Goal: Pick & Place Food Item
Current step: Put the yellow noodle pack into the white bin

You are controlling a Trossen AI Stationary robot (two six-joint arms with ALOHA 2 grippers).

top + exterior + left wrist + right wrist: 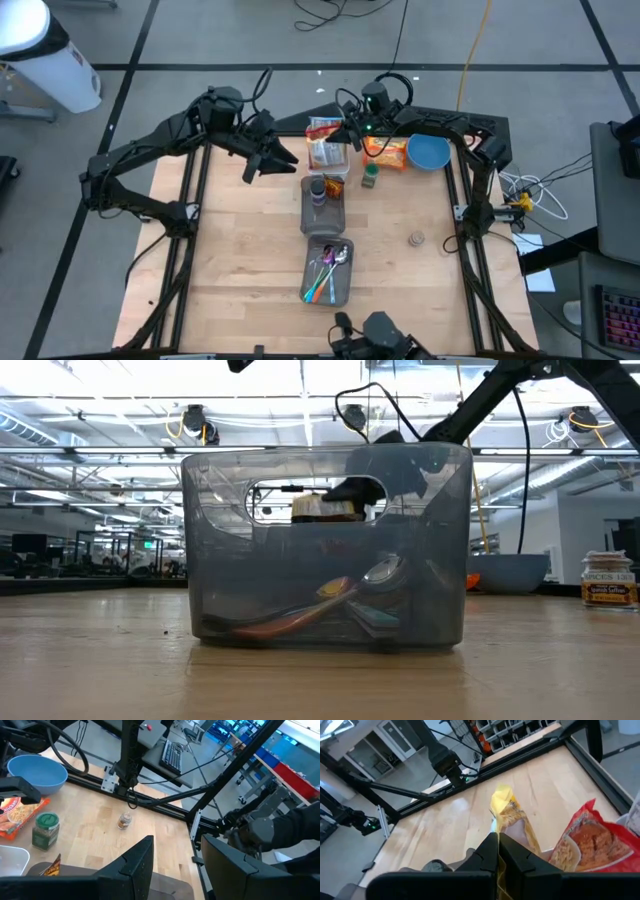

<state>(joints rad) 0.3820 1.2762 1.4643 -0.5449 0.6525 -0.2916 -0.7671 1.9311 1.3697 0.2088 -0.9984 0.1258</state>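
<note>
My right gripper (pixel 352 137) is at the table's far side, between a white-and-red packet (pixel 325 142) and an orange-red snack packet (pixel 385 150). It is shut on a yellow packet (pixel 509 812), which reaches out past the fingertips above the wooden table (pixel 455 825). My left gripper (pixel 278 157) hovers open and empty left of the packets; its two fingers stand apart in the left wrist view (pixel 172 865). A green-lidded spice jar (pixel 371 176) stands by the orange-red packet. My right gripper pinches one end of the yellow packet (pixel 498 851) between its two shut fingers. The packet sticks out beyond the fingertips, crumpled, and looks clear of the table. The fingers themselves hide how far back it reaches.
A blue bowl (pixel 428 152) sits at the far right. Two grey bins stand mid-table: one (pixel 322 205) holding a jar and a packet, one (pixel 328 270) holding utensils. A small jar (pixel 416 238) stands to the right. Bare wood lies at the left (pixel 230 250).
</note>
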